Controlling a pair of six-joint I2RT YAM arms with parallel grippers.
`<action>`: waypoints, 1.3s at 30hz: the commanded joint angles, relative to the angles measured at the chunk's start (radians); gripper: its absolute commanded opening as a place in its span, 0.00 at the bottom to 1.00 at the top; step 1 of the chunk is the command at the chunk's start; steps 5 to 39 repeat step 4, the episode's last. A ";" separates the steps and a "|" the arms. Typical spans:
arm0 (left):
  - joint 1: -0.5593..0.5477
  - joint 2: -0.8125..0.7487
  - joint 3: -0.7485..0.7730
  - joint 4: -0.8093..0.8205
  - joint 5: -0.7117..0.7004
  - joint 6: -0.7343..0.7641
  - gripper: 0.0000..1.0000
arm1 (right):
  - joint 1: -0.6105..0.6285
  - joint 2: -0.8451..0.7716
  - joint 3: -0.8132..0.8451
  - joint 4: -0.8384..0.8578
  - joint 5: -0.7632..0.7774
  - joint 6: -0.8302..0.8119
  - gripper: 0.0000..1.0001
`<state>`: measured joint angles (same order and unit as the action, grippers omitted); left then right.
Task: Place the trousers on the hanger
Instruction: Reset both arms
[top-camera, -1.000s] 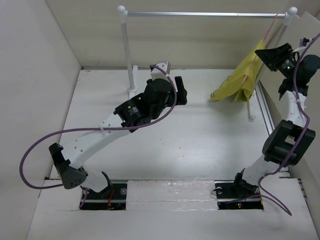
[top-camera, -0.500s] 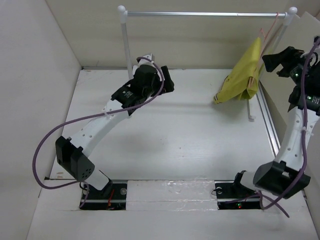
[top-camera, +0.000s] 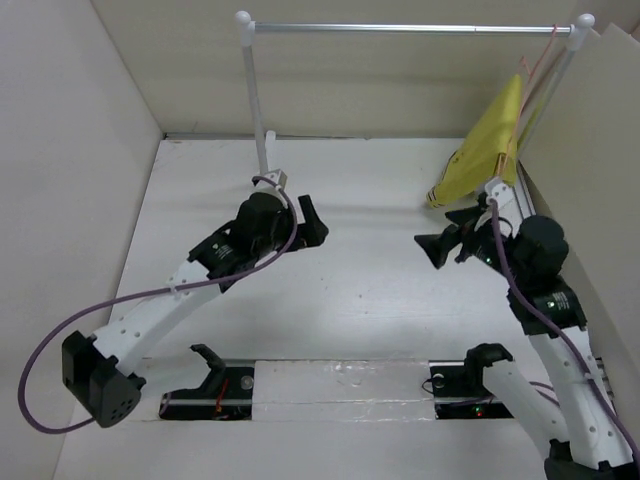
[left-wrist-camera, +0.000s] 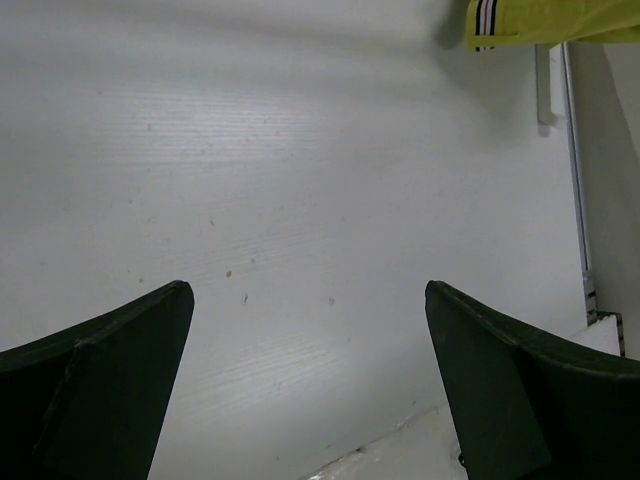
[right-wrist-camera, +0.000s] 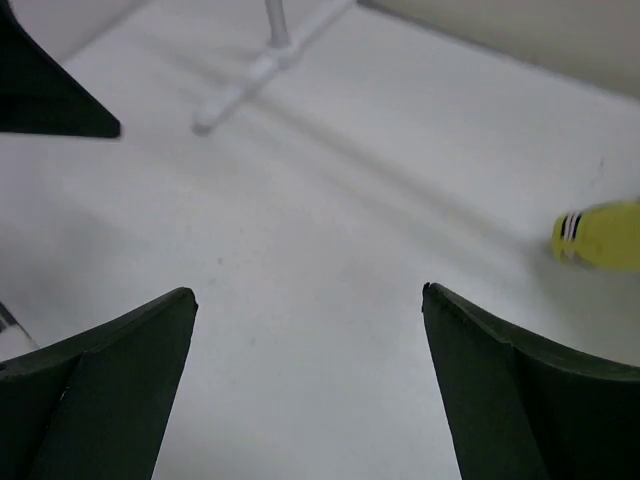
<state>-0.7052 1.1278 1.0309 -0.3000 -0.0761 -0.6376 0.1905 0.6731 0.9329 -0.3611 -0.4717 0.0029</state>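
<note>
Trousers (top-camera: 490, 150) hang draped on hanger (top-camera: 537, 72), hooked on rail (top-camera: 410, 28), far right corner. Left claw (left-wrist-camera: 305, 290) apart, empty, over mid-counter (top-camera: 370, 290). Right claw (right-wrist-camera: 308, 295) apart, empty, near trousers.

Top view: the hanger (top-camera: 543, 55) shows as thin pink wires above the trousers (top-camera: 490, 140) and down along their right side. Left wrist view: the top edge cuts off the trousers (left-wrist-camera: 560, 18), leaving one strip. Right wrist view: the trousers (right-wrist-camera: 600, 235) are blurred and clipped by the right edge.
</note>
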 joint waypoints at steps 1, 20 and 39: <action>0.001 -0.046 -0.092 0.019 0.030 -0.034 0.99 | 0.052 -0.062 -0.123 -0.084 0.133 -0.008 1.00; 0.001 -0.068 -0.160 0.050 0.042 -0.059 0.99 | 0.064 -0.084 -0.200 -0.062 0.140 0.029 1.00; 0.001 -0.068 -0.160 0.050 0.042 -0.059 0.99 | 0.064 -0.084 -0.200 -0.062 0.140 0.029 1.00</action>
